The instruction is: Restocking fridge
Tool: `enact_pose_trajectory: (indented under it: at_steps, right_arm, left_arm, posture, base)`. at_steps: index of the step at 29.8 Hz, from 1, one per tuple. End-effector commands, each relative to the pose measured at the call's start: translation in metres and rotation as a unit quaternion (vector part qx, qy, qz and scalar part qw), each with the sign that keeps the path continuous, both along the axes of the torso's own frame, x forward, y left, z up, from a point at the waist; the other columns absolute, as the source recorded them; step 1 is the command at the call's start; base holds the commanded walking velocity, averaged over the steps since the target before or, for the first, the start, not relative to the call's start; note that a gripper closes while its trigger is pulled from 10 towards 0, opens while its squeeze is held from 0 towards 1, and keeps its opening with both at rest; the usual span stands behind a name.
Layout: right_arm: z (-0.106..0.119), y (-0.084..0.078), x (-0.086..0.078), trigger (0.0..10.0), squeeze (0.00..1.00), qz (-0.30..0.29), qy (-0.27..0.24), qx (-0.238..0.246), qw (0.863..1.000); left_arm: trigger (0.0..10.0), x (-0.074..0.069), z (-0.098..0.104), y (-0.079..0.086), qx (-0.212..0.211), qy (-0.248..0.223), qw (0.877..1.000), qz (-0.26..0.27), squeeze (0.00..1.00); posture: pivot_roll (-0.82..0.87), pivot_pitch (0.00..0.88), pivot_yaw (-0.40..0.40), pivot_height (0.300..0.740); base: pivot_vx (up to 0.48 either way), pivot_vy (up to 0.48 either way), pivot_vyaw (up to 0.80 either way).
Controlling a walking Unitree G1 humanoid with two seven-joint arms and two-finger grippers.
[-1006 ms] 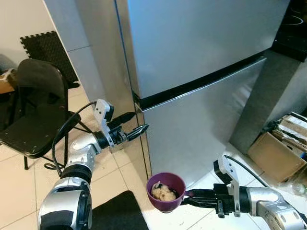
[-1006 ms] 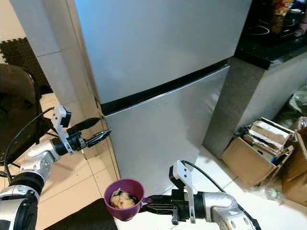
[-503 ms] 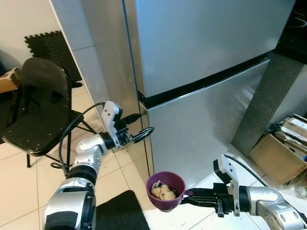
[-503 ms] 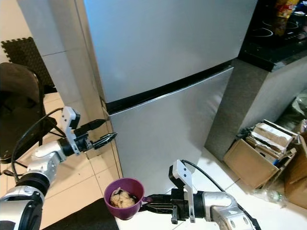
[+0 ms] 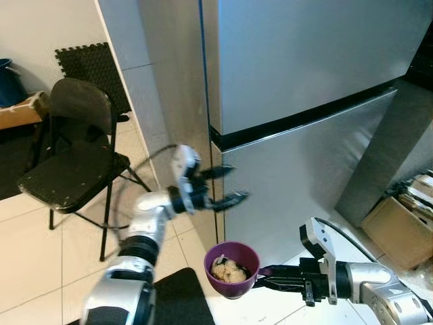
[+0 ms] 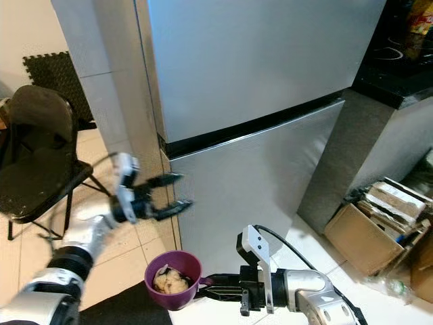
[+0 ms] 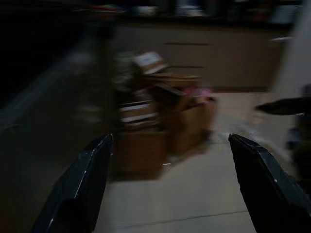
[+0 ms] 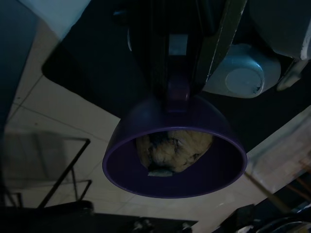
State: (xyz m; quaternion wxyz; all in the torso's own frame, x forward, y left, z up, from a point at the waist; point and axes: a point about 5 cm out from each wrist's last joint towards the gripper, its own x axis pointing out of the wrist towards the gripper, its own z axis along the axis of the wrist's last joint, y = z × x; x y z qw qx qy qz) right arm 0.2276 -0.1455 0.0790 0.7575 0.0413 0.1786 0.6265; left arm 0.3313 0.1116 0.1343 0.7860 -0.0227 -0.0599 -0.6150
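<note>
Left eye view is showing the fridge (image 5: 304, 101) not yet opened: the left gripper (image 5: 226, 185) is spreading empty fingers at its door edge, while the right gripper (image 5: 270, 275) is pinching the purple bowl (image 5: 233, 269) of food low in front.

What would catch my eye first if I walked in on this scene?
Probably the tall silver fridge, both doors shut, straight ahead. Low in front of it, the right gripper holds a purple bowl of food by its handle, while the left gripper reaches with fingers spread toward the fridge's left edge, just below where the two doors meet. A black chair stands to the left.
</note>
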Motion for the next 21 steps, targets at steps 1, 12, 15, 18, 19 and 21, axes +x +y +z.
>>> enact_pose_trajectory:
  at_steps: [1,12,15,18,19,21]
  right_arm:
    - [0.003,0.003,-0.001,10.0,0.00,0.011,-0.004,0.008,1.000]
    - [0.002,0.004,-0.002,10.0,0.00,0.011,-0.003,0.007,1.000]
    - [0.002,0.005,-0.002,10.0,0.00,0.012,-0.003,0.006,1.000]
    - [0.002,0.005,-0.001,10.0,0.00,0.012,-0.003,0.006,1.000]
    - [0.002,0.006,-0.001,10.0,0.00,0.012,-0.003,0.006,1.000]
    - [0.002,0.006,-0.001,10.0,0.00,0.012,-0.003,0.005,1.000]
  left_arm:
    - [10.0,-0.002,-0.001,-0.001,0.005,0.000,1.000,-0.007,0.00]
    - [10.0,-0.005,-0.006,0.022,0.035,0.026,0.999,-0.004,0.00]
    - [10.0,-0.014,-0.019,0.038,0.114,0.045,0.992,-0.021,0.00]
    - [10.0,-0.015,-0.030,0.051,0.185,0.056,0.981,-0.005,0.00]
    - [10.0,-0.017,-0.035,0.057,0.222,0.055,0.974,0.000,0.00]
    - [10.0,-0.017,-0.038,0.062,0.248,0.053,0.967,0.007,0.00]
  posture:
    - [-0.06,0.000,0.021,0.740]
    - [-0.06,0.000,0.025,0.740]
    - [-0.05,0.000,0.025,0.740]
    - [-0.05,0.000,0.025,0.740]
    - [-0.06,0.000,0.026,0.740]
    - [-0.06,0.000,0.027,0.740]
  base:
    - [0.000,0.000,0.00]
    - [0.000,0.000,0.00]
    - [0.000,0.000,0.00]
    - [0.000,0.000,0.00]
    - [0.000,0.000,0.00]
    - [0.000,0.000,0.00]
